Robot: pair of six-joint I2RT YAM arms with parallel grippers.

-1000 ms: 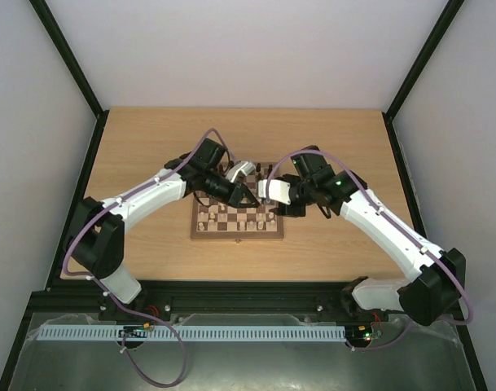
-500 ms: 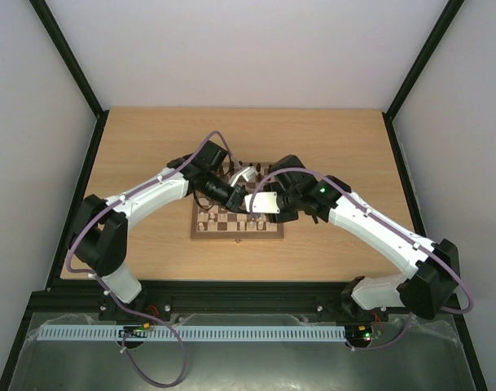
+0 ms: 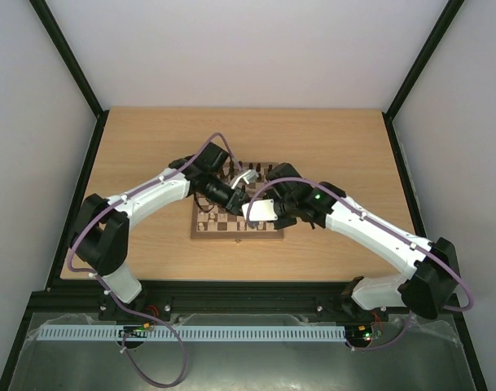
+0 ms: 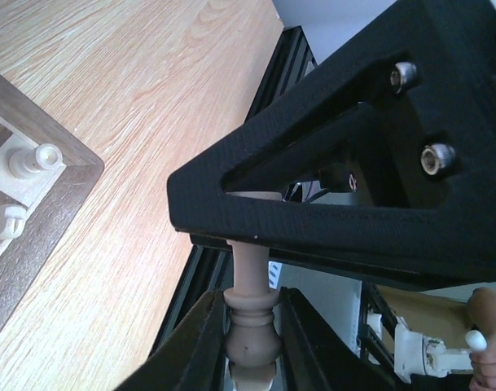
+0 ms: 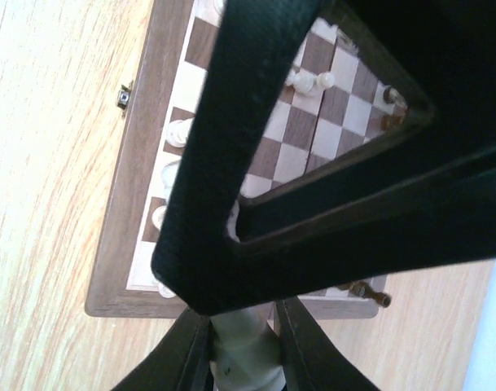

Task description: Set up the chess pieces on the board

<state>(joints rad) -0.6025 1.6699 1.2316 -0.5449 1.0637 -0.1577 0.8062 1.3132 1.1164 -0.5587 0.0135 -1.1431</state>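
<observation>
Start at the left of the surface (image 3: 142,147), light wood in the overhead view. Follow the left arm (image 3: 150,194) inward to the near middle of the board (image 3: 211,235). Read the left fingers (image 4: 200,350) as pinching a tan turned piece (image 4: 249,322) at its collar, apparently held up off the board, with one board corner at the left edge of the wrist view.

Move across the board. Treat it as largely populated: cream pieces (image 5: 180,129) along the near rows, dark pieces (image 5: 388,96) toward the far side. Do not rely on exact squares; too small to verify.

Continue right to the right fingers (image 5: 190,354), over the near middle of the board, closed against the sides of the same piece (image 5: 243,346). Trace the right arm (image 3: 378,232) back to its base.

Judge the task as well advanced but unfinished: at least the one pinched piece left to seat and release.
</observation>
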